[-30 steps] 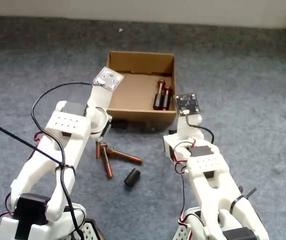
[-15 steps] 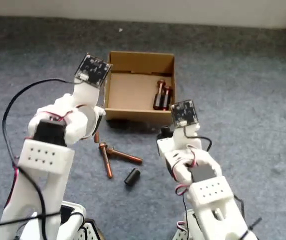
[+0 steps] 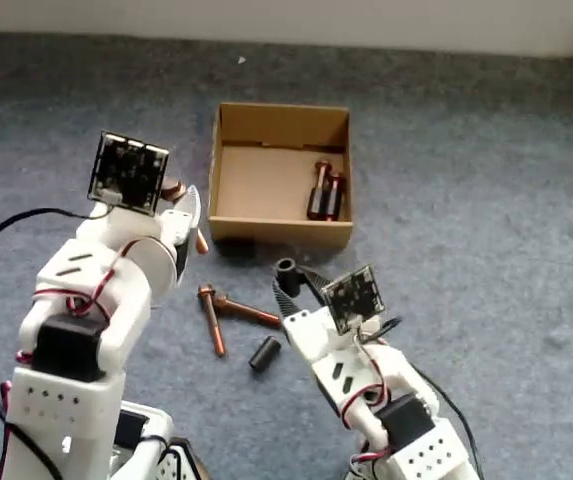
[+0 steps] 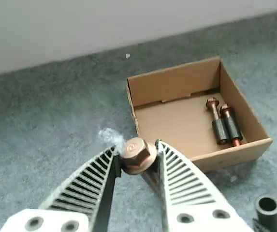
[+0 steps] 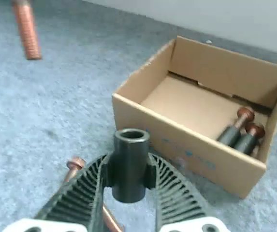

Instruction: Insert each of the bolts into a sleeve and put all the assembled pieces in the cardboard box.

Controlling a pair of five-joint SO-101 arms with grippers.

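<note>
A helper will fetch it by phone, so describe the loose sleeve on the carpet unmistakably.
In the high view, start at the cardboard box and go down past the two copper bolts on the carpet. Just below them lies the loose sleeve: a short black tube, the only sleeve lying free.

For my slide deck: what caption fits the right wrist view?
Right gripper clamps a black sleeve near the cardboard box, which holds two assembled pieces; a copper bolt hangs farther off.

Grey carpet, pale wall at its far edge, small white speck
</note>
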